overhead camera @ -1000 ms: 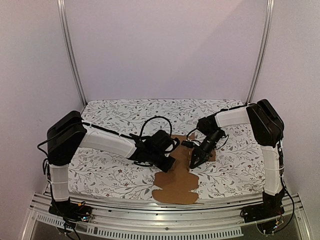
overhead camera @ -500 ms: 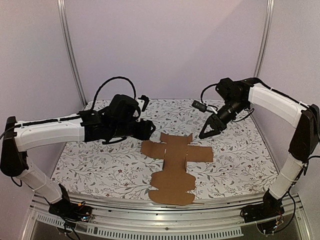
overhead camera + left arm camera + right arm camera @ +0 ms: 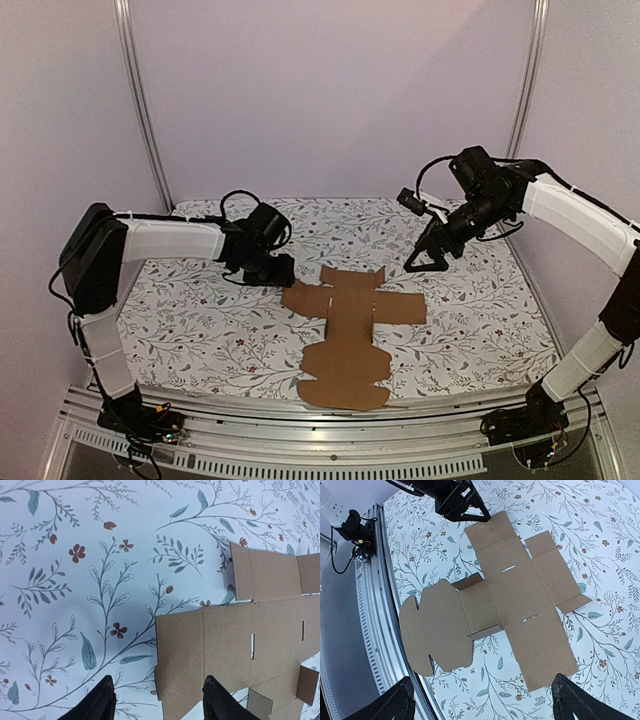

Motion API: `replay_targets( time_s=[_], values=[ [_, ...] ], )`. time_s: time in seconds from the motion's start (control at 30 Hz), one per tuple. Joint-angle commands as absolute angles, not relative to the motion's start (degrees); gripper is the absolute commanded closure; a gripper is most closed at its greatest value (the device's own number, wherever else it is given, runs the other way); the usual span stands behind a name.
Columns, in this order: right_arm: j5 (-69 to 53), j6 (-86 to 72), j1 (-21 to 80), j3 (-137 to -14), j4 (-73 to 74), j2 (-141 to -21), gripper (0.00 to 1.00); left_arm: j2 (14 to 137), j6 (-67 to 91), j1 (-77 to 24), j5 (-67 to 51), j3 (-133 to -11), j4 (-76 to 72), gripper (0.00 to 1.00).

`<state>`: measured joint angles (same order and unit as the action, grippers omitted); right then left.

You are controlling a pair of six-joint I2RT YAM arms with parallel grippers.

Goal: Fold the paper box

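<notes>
- You have the paper box [image 3: 350, 325] lying unfolded and flat on the floral table cover [image 3: 200, 330], centre-front.
- Left gripper [image 3: 272, 268] hangs near its left panel, jaws spread, empty.
- Right gripper [image 3: 425, 258] hovers high at right-rear, released too.
- Both your wrist views show small tabs lifted off the sheet.
- Both wrist views crop their fingers [image 3: 102, 702].
</notes>
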<state>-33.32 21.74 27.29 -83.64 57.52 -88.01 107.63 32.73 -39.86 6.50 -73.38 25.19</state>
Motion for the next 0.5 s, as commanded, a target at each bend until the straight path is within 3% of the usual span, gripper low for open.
replay_targets(
  time_s=[0.0, 0.17, 0.37, 0.47],
  values=[
    [-32.91, 23.63, 26.95, -84.12, 57.81, -88.69, 0.07, 110.00, 35.59, -38.14, -0.76, -74.08, 24.57, 0.42],
    [-32.87, 23.94, 26.91, -83.93, 59.05, -89.82, 0.09, 112.44, 36.69, -36.39, -8.18, -73.66, 22.70, 0.51],
    [-32.57, 25.00, 26.93, -84.11, 61.31, -91.03, 0.13, 112.46, 37.37, -34.87, -12.60, -72.39, 20.76, 0.73],
    [-31.17, 25.65, 26.93, -84.53, 62.22, -91.60, 0.15, 111.48, 37.06, -34.65, -13.24, -71.46, 19.86, 0.90]
  ],
)
